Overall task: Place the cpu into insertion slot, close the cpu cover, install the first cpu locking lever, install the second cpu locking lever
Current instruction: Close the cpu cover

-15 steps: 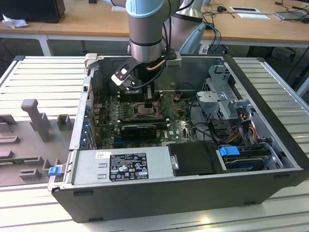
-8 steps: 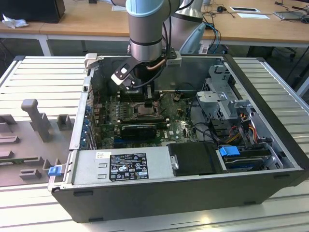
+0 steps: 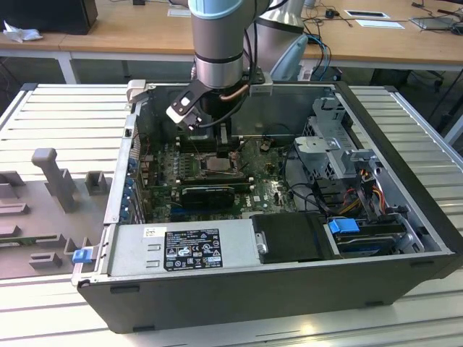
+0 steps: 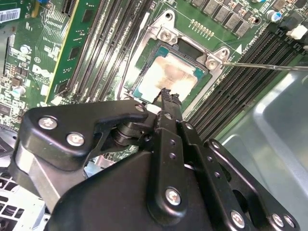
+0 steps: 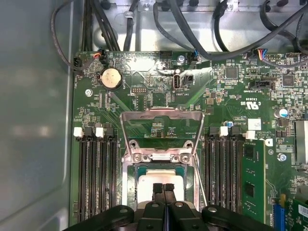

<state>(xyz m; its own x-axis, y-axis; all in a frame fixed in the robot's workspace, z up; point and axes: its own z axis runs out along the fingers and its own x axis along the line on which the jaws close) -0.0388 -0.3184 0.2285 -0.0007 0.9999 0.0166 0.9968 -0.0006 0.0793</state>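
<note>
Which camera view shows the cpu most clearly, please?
The second wrist view: the cpu shows nearly its whole pale top. In the first wrist view the gripper hides part of it; in the exterior view it sits small beneath the arm.

Straight above the insertion slot point(image 4: 187, 46) the way is taken up by the gripper point(image 5: 163, 188), whose fingers point(image 5: 158, 190) are pressed together just over the cpu point(image 5: 161, 174) lying in the slot. The cpu cover point(image 5: 161, 113) stands open at the slot's hinge edge and walls off that side. Low memory slots point(image 5: 96, 178) flank the slot on two opposite sides, and past one row rises the grey case wall point(image 5: 33, 120). A thin locking lever point(image 4: 269, 66) juts out beyond one corner of the slot. Black cables point(image 5: 107, 26) hang beyond the cover. In the exterior view, an expansion card point(image 3: 210, 194) stands just beside the slot.
</note>
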